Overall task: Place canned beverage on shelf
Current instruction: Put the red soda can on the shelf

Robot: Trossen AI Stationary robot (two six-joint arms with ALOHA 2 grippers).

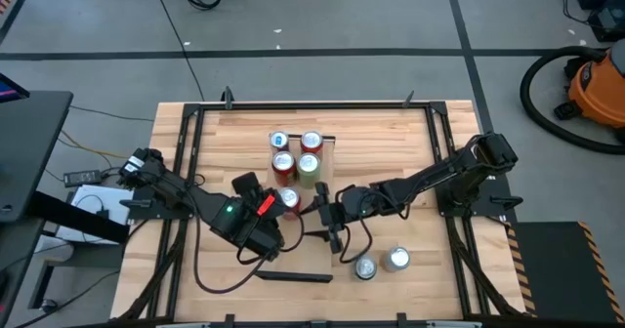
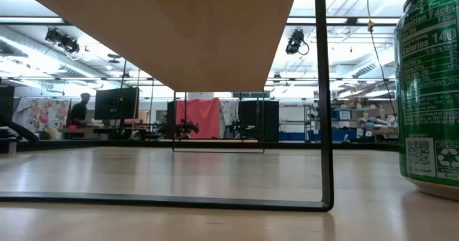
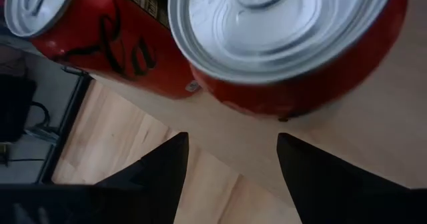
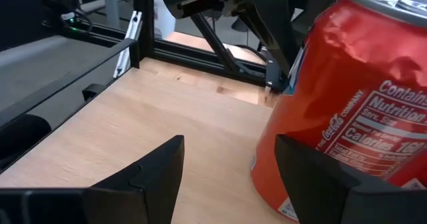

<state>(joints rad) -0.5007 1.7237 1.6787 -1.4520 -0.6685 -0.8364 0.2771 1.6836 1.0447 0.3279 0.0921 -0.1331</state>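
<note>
The shelf (image 1: 327, 144), a raised light plank, carries several upright cans: a blue-topped one (image 1: 279, 140), red ones (image 1: 312, 141) and a green one (image 1: 308, 164). At the near end of the row stands a dented red can (image 1: 289, 199) (image 4: 347, 84), close to the plank's edge (image 3: 220, 127). My left gripper (image 1: 274, 204) (image 3: 230, 141) hovers open just near-left of this can, tilted down at its silver top (image 3: 280, 17), with nothing between its fingers. My right gripper (image 1: 323, 207) (image 4: 229, 141) is open at the can's right. The low view shows the plank's underside (image 2: 179, 33) and no gripper. My right gripper has one finger (image 4: 320, 177) close beside the lower wall (image 4: 270, 171) of the dented red can, and I cannot tell whether they touch. It comes in nearly level from the table's right. The can stands upright outside the gap between the fingers.
Two more cans (image 1: 366, 266) (image 1: 395, 260) stand on the slatted table (image 1: 410, 152) near its front right; a green can (image 2: 430, 90) looms close in the low view. A black bar (image 1: 293, 276) lies near the front edge. The shelf's thin black leg (image 2: 326, 90) stands on the table.
</note>
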